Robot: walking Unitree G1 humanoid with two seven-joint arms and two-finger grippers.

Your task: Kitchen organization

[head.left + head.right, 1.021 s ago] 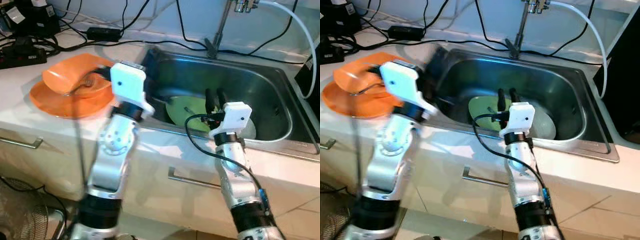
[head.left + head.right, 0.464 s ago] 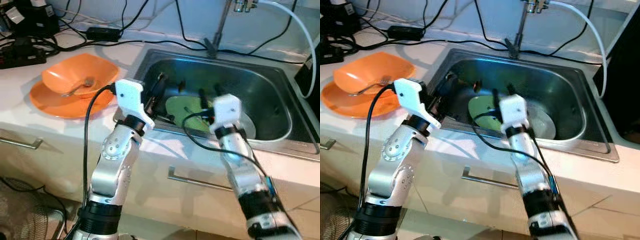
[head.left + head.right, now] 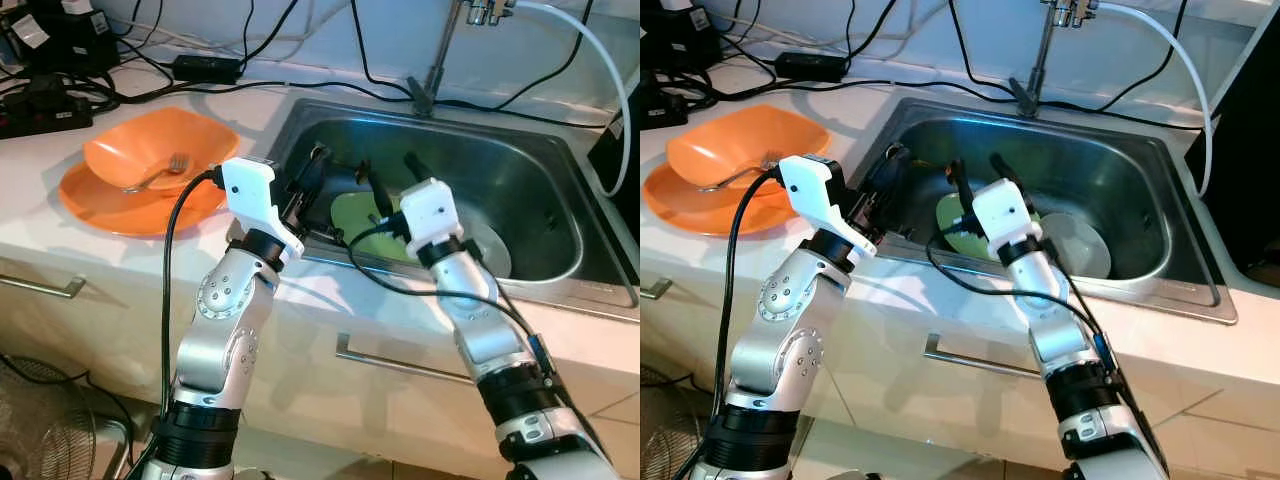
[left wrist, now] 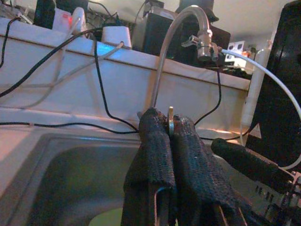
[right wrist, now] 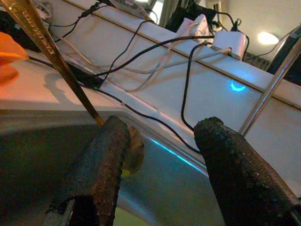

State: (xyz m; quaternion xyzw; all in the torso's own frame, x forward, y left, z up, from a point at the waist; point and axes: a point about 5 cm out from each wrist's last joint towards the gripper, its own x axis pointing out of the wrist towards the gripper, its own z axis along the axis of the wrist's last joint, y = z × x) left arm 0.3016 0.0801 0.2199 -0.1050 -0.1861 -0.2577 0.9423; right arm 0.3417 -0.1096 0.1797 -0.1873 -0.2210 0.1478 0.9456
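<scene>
Both my arms reach over the sink (image 3: 560,255).
My left gripper (image 3: 313,170) pinches a utensil (image 4: 170,121) mid-frame; my right gripper (image 3: 392,172), spread, has swung left above the green plate (image 3: 362,215).

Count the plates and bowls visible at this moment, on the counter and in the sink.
4: an orange bowl sitting on an orange plate on the counter, and a green plate beside a pale plate in the sink. The arms may hide more.

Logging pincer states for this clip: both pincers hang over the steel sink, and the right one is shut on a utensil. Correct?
Not quite: the right pincer is open, as the right wrist view shows. Both do hang over the steel sink; the left pincer is the shut one, pinching a thin metal utensil.
</scene>
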